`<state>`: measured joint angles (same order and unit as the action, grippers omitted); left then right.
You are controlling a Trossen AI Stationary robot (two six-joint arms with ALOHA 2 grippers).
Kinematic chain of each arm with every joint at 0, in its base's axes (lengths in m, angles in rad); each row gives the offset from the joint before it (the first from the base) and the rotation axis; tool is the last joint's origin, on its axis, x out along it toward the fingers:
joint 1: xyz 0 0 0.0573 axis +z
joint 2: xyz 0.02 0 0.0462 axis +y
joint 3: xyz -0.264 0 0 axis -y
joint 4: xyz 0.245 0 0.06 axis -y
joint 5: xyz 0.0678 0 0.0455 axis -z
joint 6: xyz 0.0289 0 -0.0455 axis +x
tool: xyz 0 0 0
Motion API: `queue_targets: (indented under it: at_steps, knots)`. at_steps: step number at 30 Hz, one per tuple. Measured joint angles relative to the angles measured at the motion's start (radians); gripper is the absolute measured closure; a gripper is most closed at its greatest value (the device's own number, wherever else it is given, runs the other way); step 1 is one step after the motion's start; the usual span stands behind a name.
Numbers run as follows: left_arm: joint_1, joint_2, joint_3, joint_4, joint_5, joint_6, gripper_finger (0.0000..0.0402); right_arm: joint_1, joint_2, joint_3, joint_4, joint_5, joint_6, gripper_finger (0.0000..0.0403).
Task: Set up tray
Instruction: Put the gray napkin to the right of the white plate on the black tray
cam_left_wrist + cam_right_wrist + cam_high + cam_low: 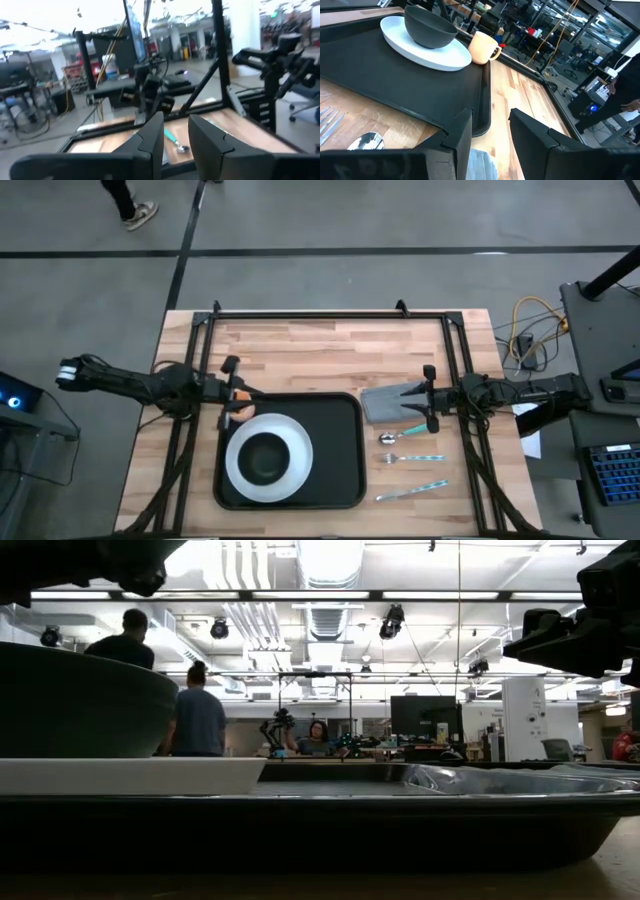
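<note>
Black tray [340,450] on the wooden tabletop [330,350], a pincer waiting at each side.

From above, the tray lies mid-tabletop, carrying a white plate [297,465] with a dark bowl [265,460] towards its left; the left pincer [232,393] hovers by the tray's far-left corner, the right pincer [430,399] over a grey napkin [380,402], cutlery [388,458] beside the tray. The low view shows the tray's rim [400,808] with plate and bowl. In the left wrist view, its fingers [152,135] stand slightly parted, holding nothing. In the right wrist view, its fingers [462,132] are likewise parted and empty above the napkin, a tan mug [482,47] in the tray's far-left corner.
</note>
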<state>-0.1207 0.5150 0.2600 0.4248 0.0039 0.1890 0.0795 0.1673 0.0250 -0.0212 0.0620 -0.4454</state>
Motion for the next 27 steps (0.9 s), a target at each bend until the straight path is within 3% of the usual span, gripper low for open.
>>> queue_targets:
  at_steps: [11,27]
  knots:
    - [0.0,-0.18,-0.001,-0.155,0.005,-0.001,0.033,0.0,0.0,0.0,0.0,0.0,0.0,0.028]
    - [0.0,-0.4,-0.096,-0.142,0.006,-0.017,0.0331,0.0,0.0,0.0,0.0,0.0,0.0,0.028]
